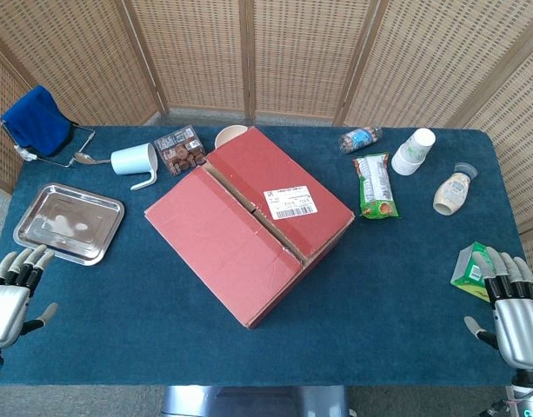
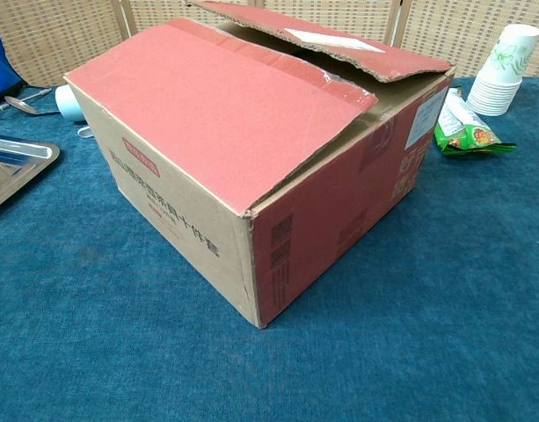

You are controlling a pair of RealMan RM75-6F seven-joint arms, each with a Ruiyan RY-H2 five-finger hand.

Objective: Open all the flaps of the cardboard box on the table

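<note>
Between the left hand (image 1: 12, 295) and right hand (image 1: 509, 304), both empty with fingers apart, the box (image 1: 249, 221) sits ahead with its far flap partly raised. Best start at the raised far flap (image 2: 339, 44), hooking under its loose edge.
</note>
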